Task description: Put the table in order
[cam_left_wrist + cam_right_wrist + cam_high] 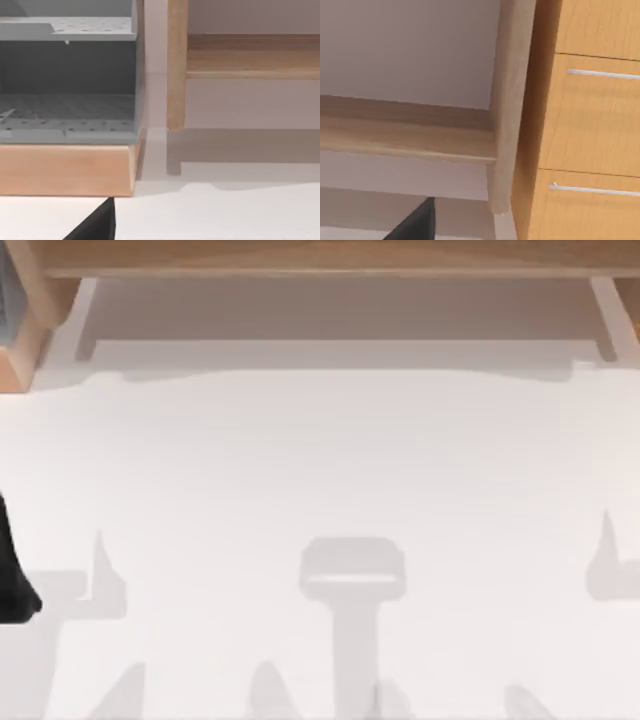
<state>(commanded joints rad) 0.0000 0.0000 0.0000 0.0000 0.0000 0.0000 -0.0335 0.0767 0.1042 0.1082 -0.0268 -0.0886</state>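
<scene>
The table (320,470) is a broad plain white top that spans the top view; it is also seen as the table (215,215) in the left wrist view. A black piece of my left arm (12,575) juts in at the table's left edge. A dark wedge of my left gripper (95,226) sits low in the left wrist view, over the white surface near the back left corner. A like wedge of my right gripper (416,223) shows in the right wrist view, facing the back right corner. Grey arm shadows fall on the near half of the table.
A light wooden shelf frame (320,258) runs along the far edge, with a post (176,65) at its left and a post (509,110) at its right. A grey perforated rack (67,75) on a wooden base (65,170) stands at the back left. A wooden drawer cabinet (590,125) stands at the back right.
</scene>
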